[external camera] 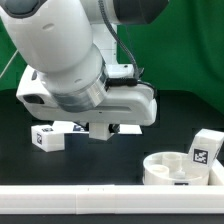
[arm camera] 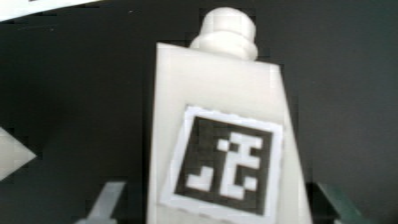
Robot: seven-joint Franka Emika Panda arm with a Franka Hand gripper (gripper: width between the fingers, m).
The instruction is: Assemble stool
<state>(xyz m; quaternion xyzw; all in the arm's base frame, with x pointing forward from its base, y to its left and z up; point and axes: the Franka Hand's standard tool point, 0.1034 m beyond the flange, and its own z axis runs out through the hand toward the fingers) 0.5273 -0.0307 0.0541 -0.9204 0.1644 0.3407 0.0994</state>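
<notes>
Where the loose leg (external camera: pixel 45 137) lies: exterior view's left, on the desk (external camera: pixel 120 150).
Gripper (arm camera: pixel 221 198): jaws closed on a second leg (arm camera: pixel 214 90), clamped.
Handling: likely light, stiff, slick plastic; pinch flat sides below peg (arm camera: pixel 231 30).
Seat (external camera: pixel 178 172): exterior view's right.

This looks like a robot lab: a big white robot arm (external camera: pixel 65 60) hangs over a black table (external camera: pixel 110 160), with a green curtain (external camera: pixel 185 50) behind.
</notes>
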